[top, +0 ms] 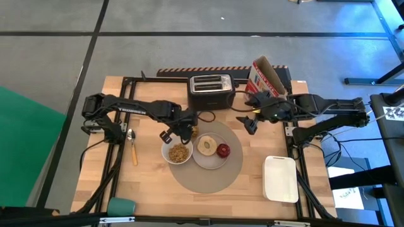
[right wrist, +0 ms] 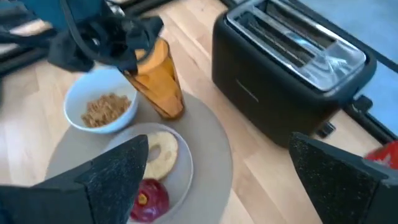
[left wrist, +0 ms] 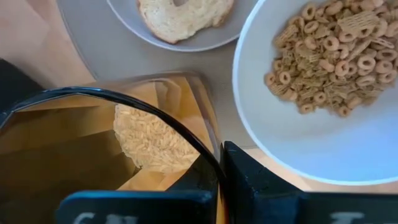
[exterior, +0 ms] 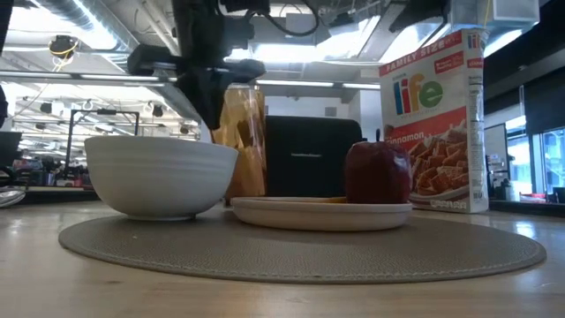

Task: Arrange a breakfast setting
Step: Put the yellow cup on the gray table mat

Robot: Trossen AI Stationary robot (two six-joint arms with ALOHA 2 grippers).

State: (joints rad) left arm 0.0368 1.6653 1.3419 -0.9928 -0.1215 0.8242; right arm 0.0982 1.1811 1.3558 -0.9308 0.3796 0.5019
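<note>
- Gripping the rim of the amber ribbed tumbler (right wrist: 159,79), the left gripper (right wrist: 127,51) has its fingers pinched tight on the wall, one inside and one outside.
- That tumbler sits upright at the back edge of the large round grey mat (top: 208,178), just beside the white bowl (top: 177,152); can't tell if its base touches the mat.
- Bowl's on the mat and full of brown cereal rings.
- Small white plate (top: 211,161) touches the bowl's side and carries a halved bagel (top: 206,145) plus a red fruit (top: 223,150).
- Wooden-handled spoon (top: 132,146) lies on the bare wooden table (top: 151,183), well left of the mat.
- Right gripper (top: 247,123) hovers near the black toaster (top: 211,91), fingers spread wide, nothing in them.
- White rectangular tray (top: 281,179) sits off to the right of the mat, and a cereal box (exterior: 433,119) stands behind.
</note>
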